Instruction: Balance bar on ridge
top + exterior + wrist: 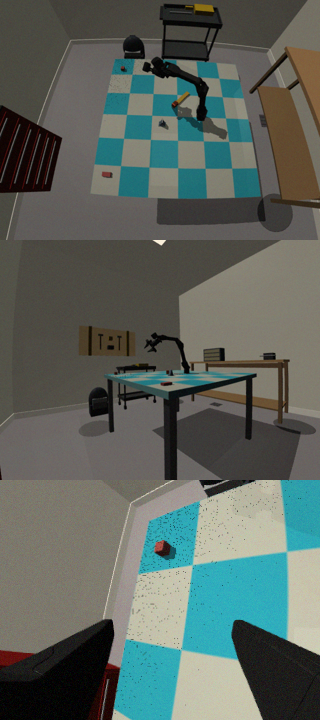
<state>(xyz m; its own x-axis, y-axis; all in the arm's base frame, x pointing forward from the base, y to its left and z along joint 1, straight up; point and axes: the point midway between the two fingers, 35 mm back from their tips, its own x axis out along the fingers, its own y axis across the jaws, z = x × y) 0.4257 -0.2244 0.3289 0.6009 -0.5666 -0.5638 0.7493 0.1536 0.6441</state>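
The arm [189, 77] reaches high, its gripper [146, 67] open and empty.

The desk [165, 180] has a top checkered in teal and off-white squares and stands on dark legs. Lying on it near the arm's base [201, 116] is the yellow bar [180, 99] with a red end. The small grey ridge [162, 123] sits nearer the middle, apart from the bar. A small red cube [123, 68] rests at the far left corner, and a flat red block [106, 174] near the front left corner
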